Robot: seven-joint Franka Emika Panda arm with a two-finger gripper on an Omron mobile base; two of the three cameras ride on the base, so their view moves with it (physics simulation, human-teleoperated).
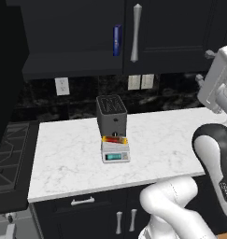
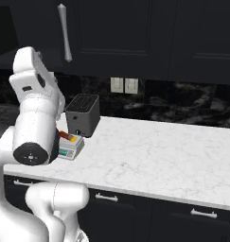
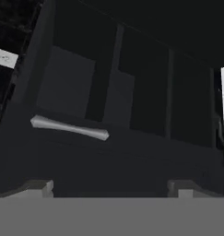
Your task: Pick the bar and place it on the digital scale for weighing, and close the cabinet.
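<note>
The bar (image 1: pixel 114 139), in its red, orange and yellow wrapper, lies flat on the top plate of the digital scale (image 1: pixel 116 154), which stands mid-counter with its teal display facing front. Both also show at the left in the right base view: the bar (image 2: pixel 67 137) and the scale (image 2: pixel 69 150). The black cabinet (image 1: pixel 171 28) hangs above. Its left door (image 1: pixel 7 70) is swung out, and a tall blue box (image 1: pixel 117 40) stands in the opening. My gripper (image 3: pixel 111 189) is open and empty, raised well above the counter, facing dark cabinet doors and a silver handle (image 3: pixel 69 128).
A dark grey slotted box (image 1: pixel 111 113) stands right behind the scale. The white marble counter (image 1: pixel 180 140) has free room to the right. A stove (image 1: pixel 10 154) adjoins its left end. Wall outlets (image 1: pixel 62 86) sit on the dark backsplash, drawers (image 1: pixel 82 201) below.
</note>
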